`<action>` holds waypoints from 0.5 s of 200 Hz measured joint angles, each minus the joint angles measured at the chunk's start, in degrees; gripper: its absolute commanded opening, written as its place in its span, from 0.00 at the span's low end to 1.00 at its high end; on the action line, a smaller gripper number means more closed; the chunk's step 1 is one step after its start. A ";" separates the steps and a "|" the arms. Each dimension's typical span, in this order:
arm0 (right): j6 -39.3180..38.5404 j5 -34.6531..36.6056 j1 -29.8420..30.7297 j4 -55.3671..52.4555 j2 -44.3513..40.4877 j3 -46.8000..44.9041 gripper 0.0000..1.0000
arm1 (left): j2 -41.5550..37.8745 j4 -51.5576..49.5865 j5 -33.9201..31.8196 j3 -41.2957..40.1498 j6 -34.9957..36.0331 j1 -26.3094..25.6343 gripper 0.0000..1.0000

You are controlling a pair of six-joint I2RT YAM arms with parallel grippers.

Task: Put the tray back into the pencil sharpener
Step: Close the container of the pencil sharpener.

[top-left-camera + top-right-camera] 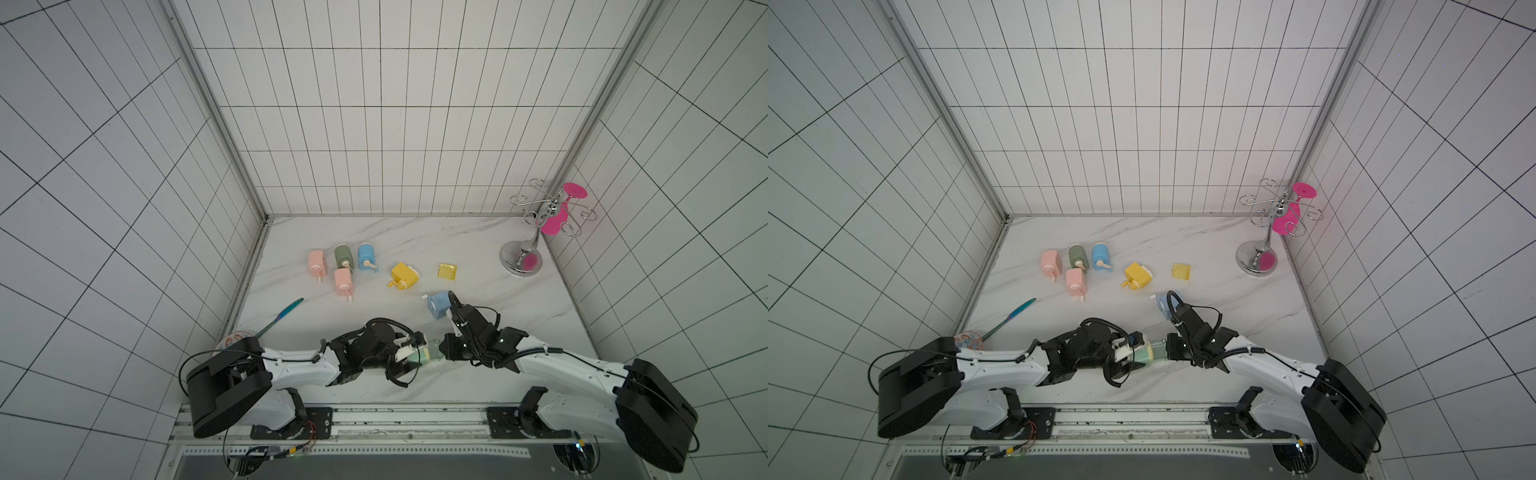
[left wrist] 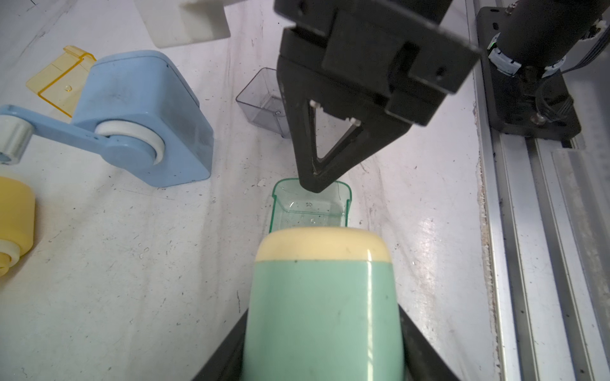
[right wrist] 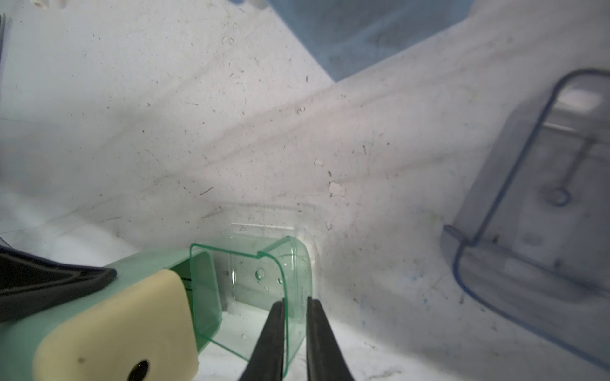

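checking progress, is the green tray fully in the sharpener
Not yet: the whole green tray is still outside the mint sharpener, its wall pinched by the right hand.

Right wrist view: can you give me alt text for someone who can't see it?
The right claw pinches the end wall of a clear green tray that is at the opening of a mint-green pencil sharpener with a cream face. A clear blue tray lies apart on the scuffed white table.
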 measured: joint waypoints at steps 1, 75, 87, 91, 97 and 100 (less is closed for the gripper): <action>-0.02 -0.02 -0.02 -0.02 0.00 0.00 0.16 | 0.04 0.00 0.00 0.00 0.00 0.00 0.00; -1.99 -2.58 -0.44 -0.02 0.87 0.00 0.16 | 3.02 5.97 0.28 -1.07 -0.55 0.00 0.00; -2.12 -2.78 -0.46 0.00 1.27 0.00 0.16 | 3.45 6.78 0.42 -1.07 -0.61 0.00 0.00; -2.16 -2.80 -0.46 0.00 1.38 0.00 0.16 | 3.58 7.02 0.42 -1.09 -0.61 0.00 0.00; -2.27 -2.80 -0.46 0.00 1.55 0.00 0.16 | 3.78 7.34 0.46 -1.11 -0.63 0.00 0.00; -2.32 -2.80 -0.46 0.00 1.66 0.00 0.16 | 3.89 7.54 0.48 -1.11 -0.63 0.00 0.00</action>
